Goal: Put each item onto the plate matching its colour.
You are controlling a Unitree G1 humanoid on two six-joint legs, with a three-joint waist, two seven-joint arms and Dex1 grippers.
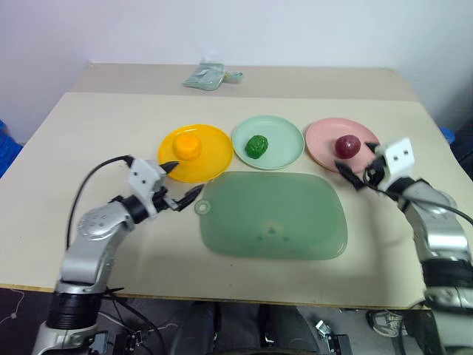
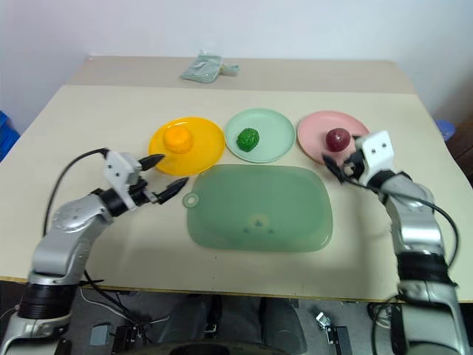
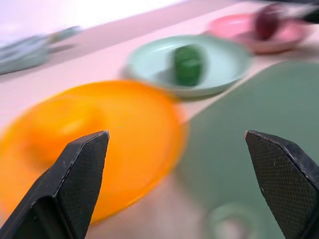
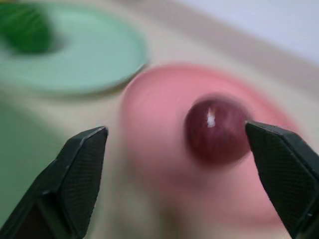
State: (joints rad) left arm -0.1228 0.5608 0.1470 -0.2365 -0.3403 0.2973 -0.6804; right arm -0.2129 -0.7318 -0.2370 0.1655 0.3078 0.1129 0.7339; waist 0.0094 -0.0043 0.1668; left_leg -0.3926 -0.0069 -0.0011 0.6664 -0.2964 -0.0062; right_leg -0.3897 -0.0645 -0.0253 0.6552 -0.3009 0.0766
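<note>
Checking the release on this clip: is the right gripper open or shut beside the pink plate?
Open. The right gripper has its fingers spread wide, and the reddish-purple ball sits free on the pink plate.

Items (image 1: 256, 146) on plates (image 1: 288, 156), behind mat (image 1: 295, 229)

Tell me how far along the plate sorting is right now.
It looks finished: the orange ball sits on the yellow plate, the green lump on the green plate, the purple ball on the pink plate. Both the left pincer and the right pincer are open and empty. Nothing appears left.
</note>
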